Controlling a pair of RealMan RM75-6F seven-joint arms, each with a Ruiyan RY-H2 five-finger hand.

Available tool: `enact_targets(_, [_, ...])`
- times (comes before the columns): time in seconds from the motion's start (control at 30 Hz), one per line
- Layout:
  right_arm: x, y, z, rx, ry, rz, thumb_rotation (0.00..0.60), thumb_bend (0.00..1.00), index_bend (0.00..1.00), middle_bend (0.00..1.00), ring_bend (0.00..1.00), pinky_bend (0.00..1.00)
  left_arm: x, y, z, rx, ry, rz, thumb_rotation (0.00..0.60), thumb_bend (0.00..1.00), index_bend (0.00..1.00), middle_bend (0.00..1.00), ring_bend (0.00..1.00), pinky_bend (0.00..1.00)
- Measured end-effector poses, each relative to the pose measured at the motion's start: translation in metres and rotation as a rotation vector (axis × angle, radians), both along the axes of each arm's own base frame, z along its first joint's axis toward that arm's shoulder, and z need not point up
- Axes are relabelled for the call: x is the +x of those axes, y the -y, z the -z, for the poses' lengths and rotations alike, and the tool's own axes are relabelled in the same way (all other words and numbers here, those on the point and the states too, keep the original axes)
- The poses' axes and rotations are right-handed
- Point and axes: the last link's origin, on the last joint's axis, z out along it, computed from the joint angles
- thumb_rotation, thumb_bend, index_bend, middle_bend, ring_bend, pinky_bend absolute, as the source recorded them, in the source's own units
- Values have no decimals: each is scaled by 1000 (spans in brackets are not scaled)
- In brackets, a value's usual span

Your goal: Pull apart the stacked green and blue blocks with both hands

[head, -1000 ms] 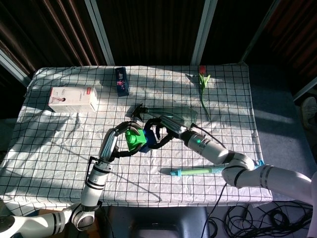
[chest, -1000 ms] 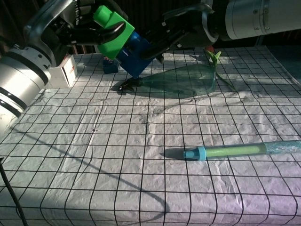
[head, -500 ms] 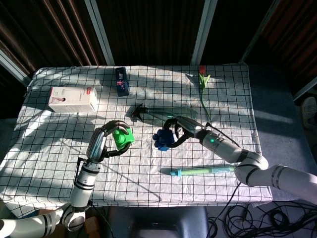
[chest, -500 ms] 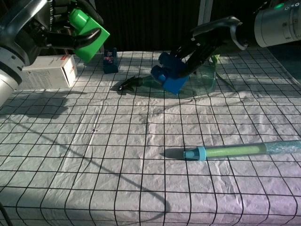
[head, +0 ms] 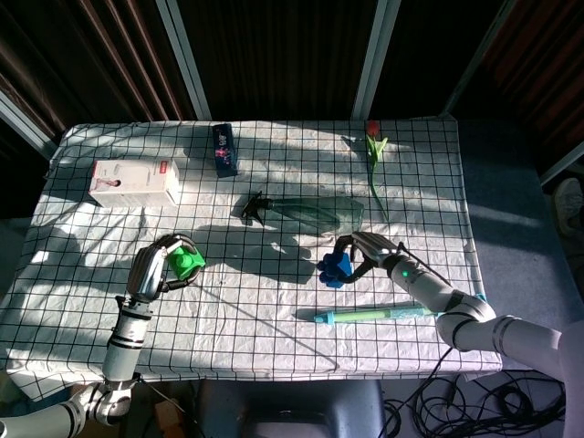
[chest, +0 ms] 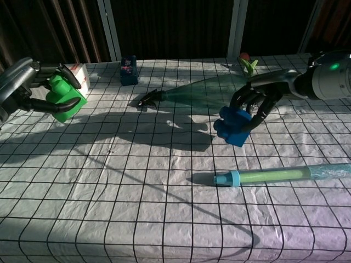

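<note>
At the left side of the table [head: 274, 301], the left hand [head: 153, 269] grips the green block [head: 185, 265], its fingers curled around the block from behind and beneath; in the chest view the same hand [chest: 33, 87] holds the green block [chest: 64, 99] above the cloth, tilted, studs pointing up and to the left. Right of centre, the right hand [head: 370, 251] clasps the blue block [head: 337, 267], fingers arched over its top and wrapped down its sides; in the chest view this hand [chest: 262, 97] carries the blue block [chest: 234, 125] clear of the table [chest: 137, 208], studs facing left. The two blocks are separated and well apart, one in each hand.

Near the right hand, toward the front edge, a green tube [head: 374, 314] with a light blue cap lies flat, running left to right; the chest view shows it [chest: 274, 175] below the blue block. Behind the hands a clear green bottle [head: 306, 212] lies on its side, black cap to the left. Farther back are a white box [head: 134, 182] at the left, a small dark blue box [head: 224, 149] standing near the rear edge, and a red tulip [head: 374, 155] at the right rear. A black grid on a white cloth covers the table.
</note>
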Motion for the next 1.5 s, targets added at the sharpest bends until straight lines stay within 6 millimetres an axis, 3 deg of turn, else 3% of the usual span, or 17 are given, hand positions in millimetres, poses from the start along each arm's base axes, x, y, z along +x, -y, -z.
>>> enact_targets(0.13, [-8, 0, 0, -2, -69, -36, 600, 327, 386, 416, 192, 62, -30, -4, 10, -46, -88, -67, 600, 526, 594, 609, 349, 216])
enact_targets(0.37, [-18, -3, -10, 9, -138, -32, 600, 288, 32, 148, 24, 0, -63, -2, 23, -187, -131, -160, 600, 404, 242, 189, 17, 31])
enact_targets(0.5, [-18, -4, -20, 2, -145, -39, 600, 222, 0, 34, 0, 0, -68, 0, 20, -206, -155, -166, 600, 327, 49, 11, 0, 0])
enact_targets(0.77, [-12, -12, -51, -65, -120, -85, 600, 186, 0, 0, 0, 0, -62, 10, 6, -178, -143, -135, 600, 290, 0, 0, 0, 0])
enact_targets(1.03, [-28, -39, -107, -223, -147, -154, 600, 184, 0, 0, 0, 0, -63, 34, -50, -67, -253, -87, 600, 310, 0, 0, 0, 0])
enact_targets(1.17, [-61, -72, -141, -362, -245, -166, 600, 184, 0, 0, 0, 0, -73, 60, -91, -19, -397, -140, 600, 327, 0, 0, 0, 0])
enact_targets(1.3, [-99, -116, -162, -506, -372, -132, 600, 184, 0, 0, 0, 0, -94, 108, -137, 65, -531, -281, 600, 351, 0, 0, 0, 0])
enact_targets(1.4, [-128, -156, -170, -605, -457, -65, 600, 184, 0, 0, 0, 0, -110, 139, -151, 134, -560, -379, 600, 350, 0, 0, 0, 0])
enact_targets(1.5, [-148, -192, -171, -696, -505, 4, 600, 184, 0, 0, 0, 0, -123, 157, -153, 187, -565, -431, 600, 350, 0, 0, 0, 0])
